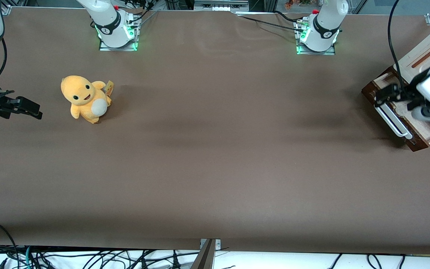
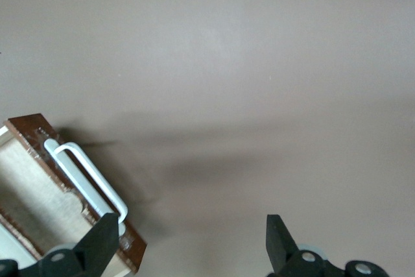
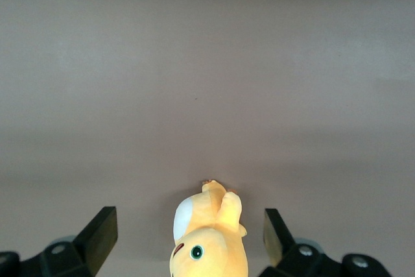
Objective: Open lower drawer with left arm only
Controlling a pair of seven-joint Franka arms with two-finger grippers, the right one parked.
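Observation:
The lower drawer (image 1: 428, 129) stands pulled out of the small cream-topped cabinet (image 1: 422, 56) at the working arm's end of the table, its pale wood inside showing. Its dark brown front carries a long white bar handle (image 1: 396, 123). My left arm's gripper (image 1: 386, 95) hovers above the end of the drawer front that is farther from the front camera. It is open and holds nothing. In the left wrist view the gripper (image 2: 189, 244) has its fingers spread wide over bare table, one finger (image 2: 100, 241) beside the end of the handle (image 2: 84, 176) and the drawer (image 2: 32, 186).
A yellow plush toy (image 1: 86, 98) sits on the brown table cover (image 1: 215, 157) toward the parked arm's end, also under the parked gripper (image 3: 207, 238). Both arm bases (image 1: 317, 35) stand at the table edge farthest from the front camera.

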